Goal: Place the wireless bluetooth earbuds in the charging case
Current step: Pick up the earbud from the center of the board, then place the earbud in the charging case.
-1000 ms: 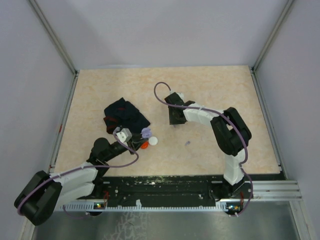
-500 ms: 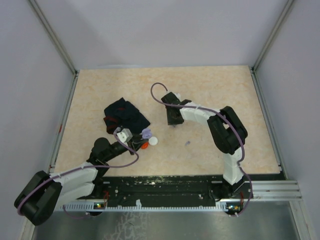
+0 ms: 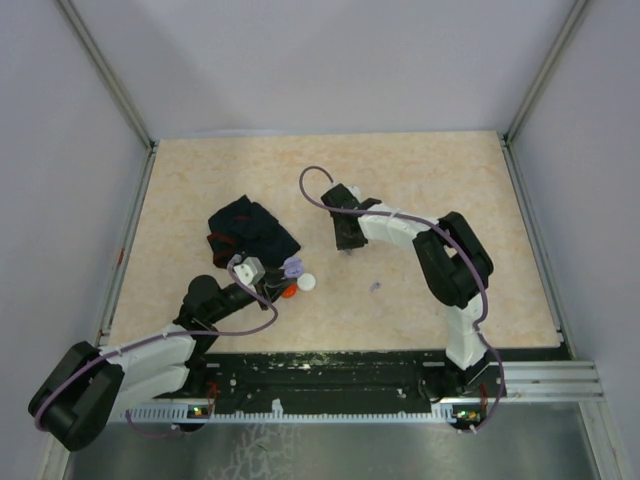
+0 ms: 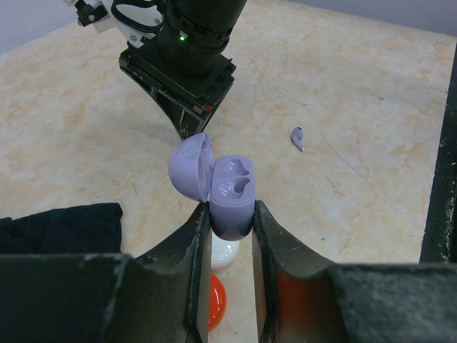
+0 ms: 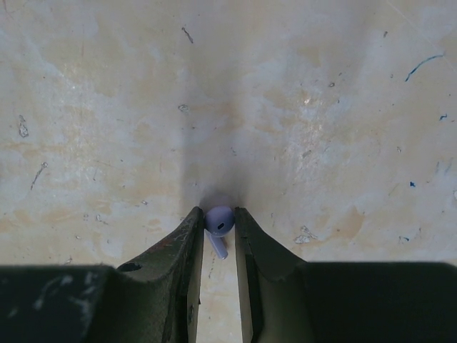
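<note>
Since 1.0 s ago the right arm's elbow and cable loop have shifted slightly left, while the left arm has stayed put. 1 lavender earbud (image 5: 218, 223) sits pinched between the fingers of the right gripper (image 5: 218, 218), its rounded head at the fingertips and its stem pointing back between them, low over the table (image 3: 420, 170). A 2nd lavender earbud (image 4: 298, 138) lies loose on the table, apart from both grippers. The lavender charging case (image 4: 230, 196) is clamped by its lower body in the jaws of the left gripper (image 4: 230, 214), held upright with its lid swung open to one side; both of its 2 wells show bare, with no earbud in either. In the left wrist view the right gripper's tip hangs just beyond the open lid. Under the case lie a white disc (image 4: 225, 251) and a red disc (image 4: 216, 300), close together. A dark cloth (image 3: 250, 228) is bunched on the table just beyond the left gripper.
</note>
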